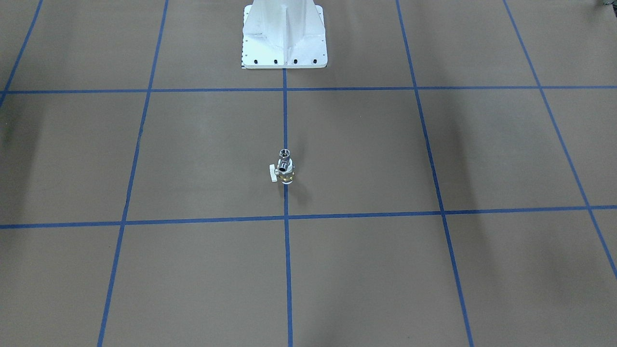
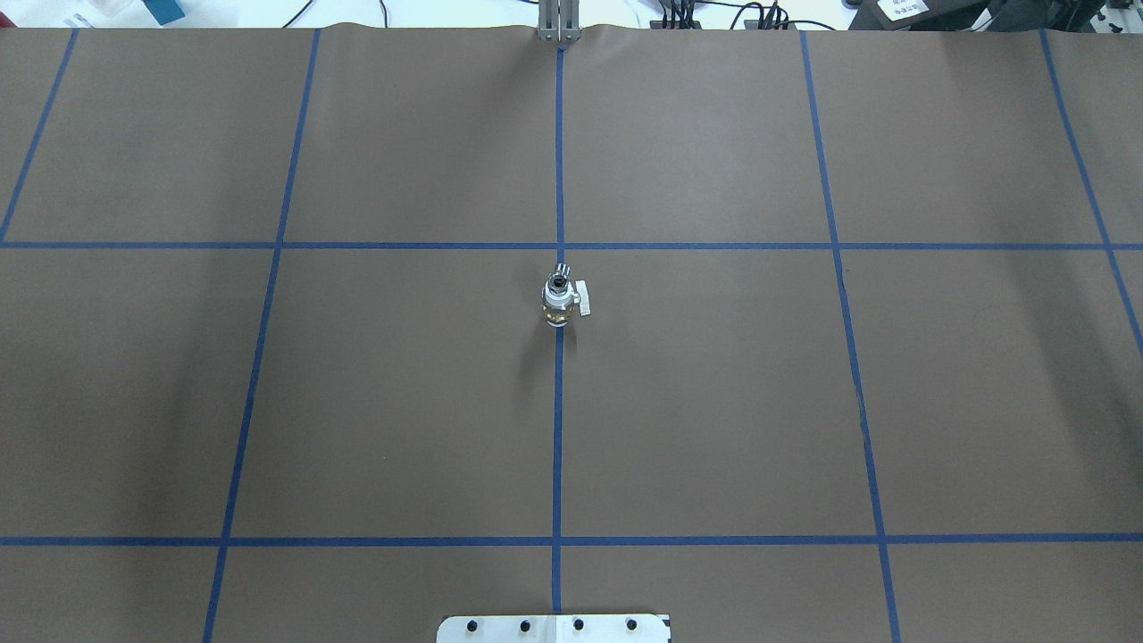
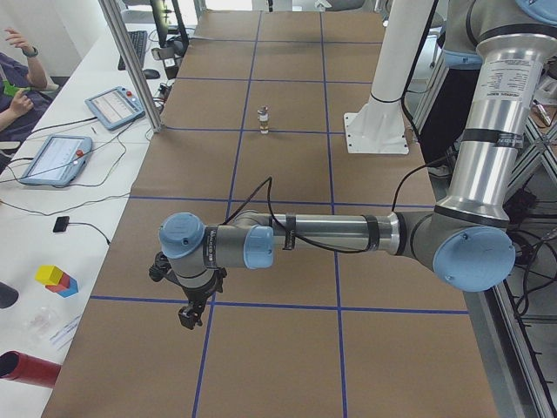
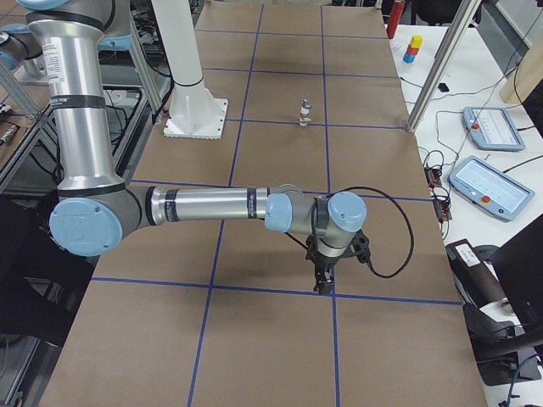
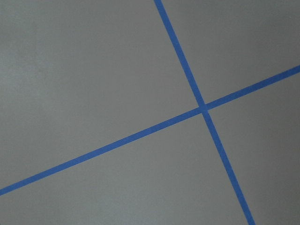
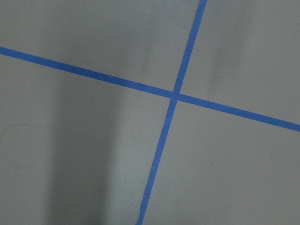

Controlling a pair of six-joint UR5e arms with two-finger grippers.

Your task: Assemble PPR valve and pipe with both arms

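**Stage of assembly, all six views.** The PPR valve (image 1: 285,169) stands upright on the centre line of blue tape (image 1: 285,120), near the middle of the table (image 1: 434,270). The pipe (image 1: 285,153) rises from its upper mouth. The two read as one stacked piece, so you may judge the joining largely done, though how deep the pipe sits cannot be told at this size. Neither gripper is at the work. The left gripper (image 3: 186,318) hangs over the bare surface at the table's left end and the right gripper (image 4: 324,287) at its right end, both well apart from the valve. Each wrist view shows you only a crossing of tape. Both grippers appear in the side views alone, the left one with its fingers spread, though you cannot tell whether the right one's are spread or closed. Materials: the valve is white plastic with a brass-coloured middle band and a flat white handle tab (image 1: 273,173) sticking out sideways. The pipe is a short, glossy, silvery tube, narrower than the valve, with a round open mouth. The table's covering is matt and brown; the white pedestal (image 1: 284,38) is bolted down at the robot's side.
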